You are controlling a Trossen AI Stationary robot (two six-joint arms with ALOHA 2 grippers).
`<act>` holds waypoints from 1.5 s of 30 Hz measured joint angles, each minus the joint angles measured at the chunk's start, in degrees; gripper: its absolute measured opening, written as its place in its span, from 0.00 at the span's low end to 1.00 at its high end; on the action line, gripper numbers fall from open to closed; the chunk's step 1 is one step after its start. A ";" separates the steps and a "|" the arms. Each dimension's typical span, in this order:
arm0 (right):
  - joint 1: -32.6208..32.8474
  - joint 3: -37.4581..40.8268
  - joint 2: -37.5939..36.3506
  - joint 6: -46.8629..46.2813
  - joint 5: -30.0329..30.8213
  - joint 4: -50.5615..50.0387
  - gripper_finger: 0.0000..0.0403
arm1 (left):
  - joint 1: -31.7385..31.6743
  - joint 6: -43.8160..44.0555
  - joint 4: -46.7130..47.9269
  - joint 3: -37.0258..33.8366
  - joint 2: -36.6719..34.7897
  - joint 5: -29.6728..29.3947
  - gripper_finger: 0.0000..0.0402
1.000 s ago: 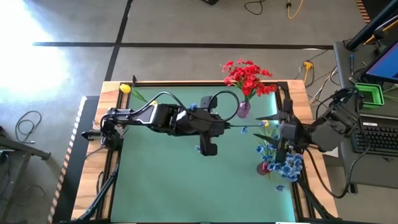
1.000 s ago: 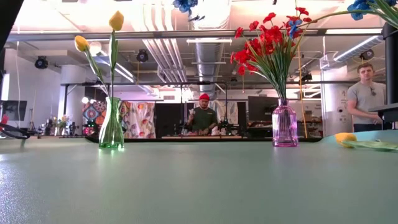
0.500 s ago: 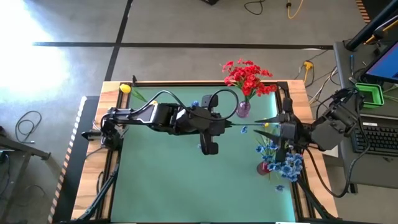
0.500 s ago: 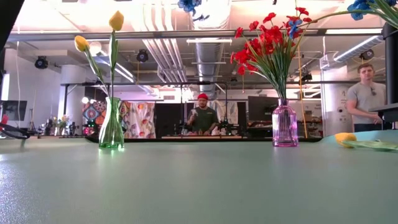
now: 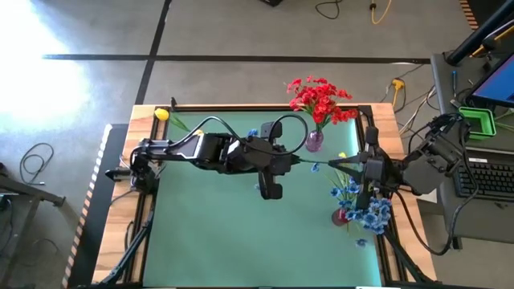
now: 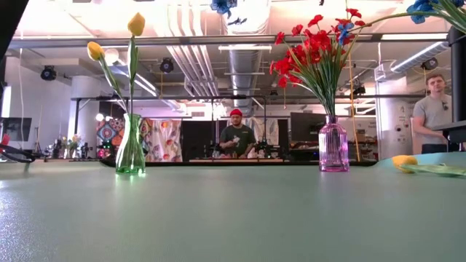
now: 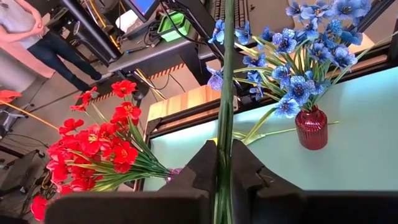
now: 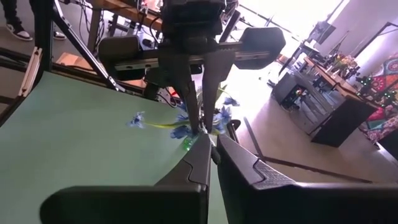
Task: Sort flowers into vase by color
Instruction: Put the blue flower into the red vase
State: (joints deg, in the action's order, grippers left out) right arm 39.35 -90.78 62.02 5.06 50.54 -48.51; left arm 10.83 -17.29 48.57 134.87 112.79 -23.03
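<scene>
Left end effector (image 7: 222,171) clamped on green stem (image 7: 225,93) above bench (image 5: 217,233); right end effector (image 8: 211,152) pinched together at same blue flower (image 8: 221,118).

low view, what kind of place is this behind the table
Probably a robotics lab or workshop: exposed ceiling ducts, a person at a workbench in the back, and cables and a keyboard beside the table.
</scene>
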 joint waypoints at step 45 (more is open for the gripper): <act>-4.13 24.47 0.00 8.71 2.60 56.89 0.03 | 22.65 14.15 -5.46 -15.14 -8.79 -28.34 0.57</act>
State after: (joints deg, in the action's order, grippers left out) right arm 35.23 -66.32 62.02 13.77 53.14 8.37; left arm 33.48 -3.14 43.11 119.73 104.01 -51.37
